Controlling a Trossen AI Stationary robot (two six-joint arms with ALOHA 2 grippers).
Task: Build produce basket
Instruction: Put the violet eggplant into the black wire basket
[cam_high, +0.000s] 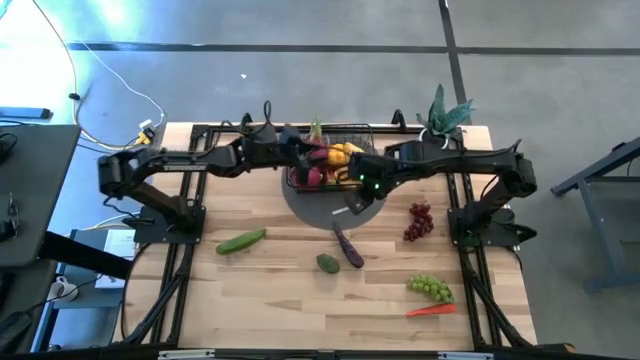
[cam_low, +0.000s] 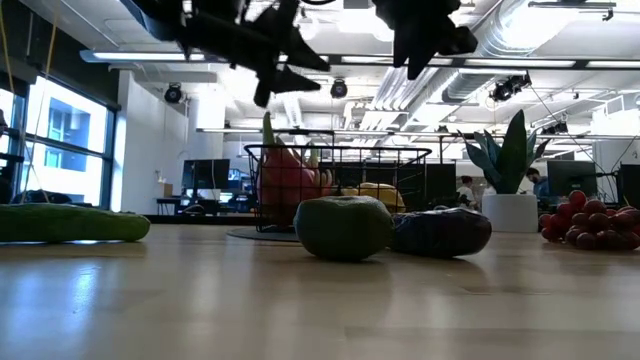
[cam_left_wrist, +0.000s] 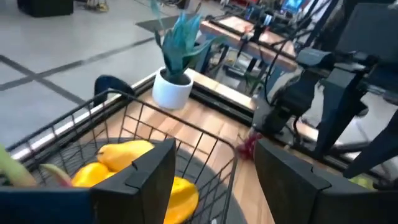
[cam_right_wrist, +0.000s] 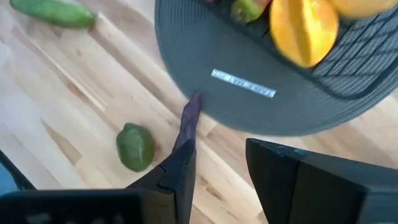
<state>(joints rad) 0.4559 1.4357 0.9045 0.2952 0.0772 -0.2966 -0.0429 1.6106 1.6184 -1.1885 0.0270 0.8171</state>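
Observation:
The black wire basket (cam_high: 330, 165) stands on a round grey mat (cam_high: 325, 208) at the table's far middle. It holds a pink dragon fruit (cam_low: 285, 180) and yellow and orange pieces (cam_left_wrist: 127, 155). My left gripper (cam_left_wrist: 214, 180) hovers open above the basket's left part. My right gripper (cam_right_wrist: 221, 165) is open above the mat's near edge, over the purple eggplant (cam_right_wrist: 186, 121). On the wood lie a cucumber (cam_high: 240, 241), a small green fruit (cam_high: 328, 263), red grapes (cam_high: 418, 220), green grapes (cam_high: 430, 288) and a red-orange carrot (cam_high: 430, 310).
A potted green plant (cam_high: 445, 115) in a white pot stands at the far right corner, to the right of the basket. The arm bases and their black frames flank the table left and right. Bare wood lies along the near edge and at the near left.

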